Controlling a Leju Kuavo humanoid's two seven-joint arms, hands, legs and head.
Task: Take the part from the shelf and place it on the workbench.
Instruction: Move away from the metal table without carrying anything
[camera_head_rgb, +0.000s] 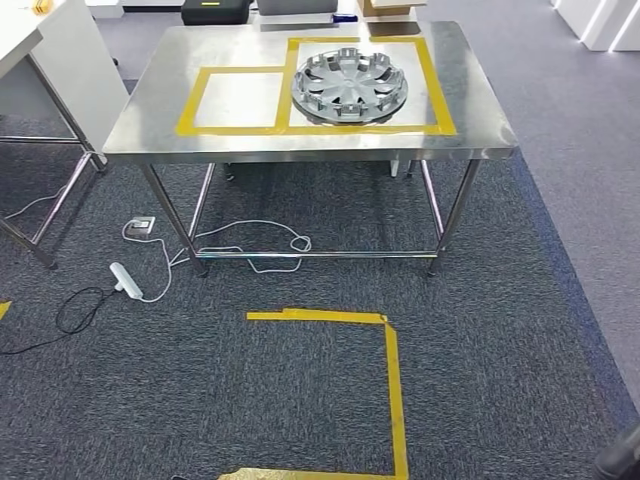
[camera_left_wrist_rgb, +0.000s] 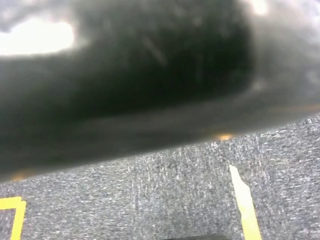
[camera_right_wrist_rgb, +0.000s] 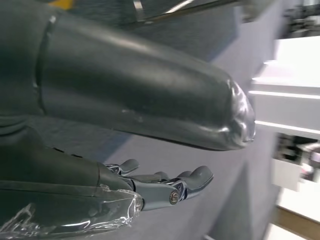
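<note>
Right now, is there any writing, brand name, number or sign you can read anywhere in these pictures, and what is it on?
None: no readable text in any view.
Wheel cover on the steel workbench: no legible badge or lettering.
Yellow tape on the carpet: plain lines, no words.
White power strip on the floor: too small to show markings.
Right hand, fingers spread: no label visible.

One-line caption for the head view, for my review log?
Silver wheel cover lying inside the larger yellow-taped square on the steel workbench, cables trailing on the grey carpet beneath.
</note>
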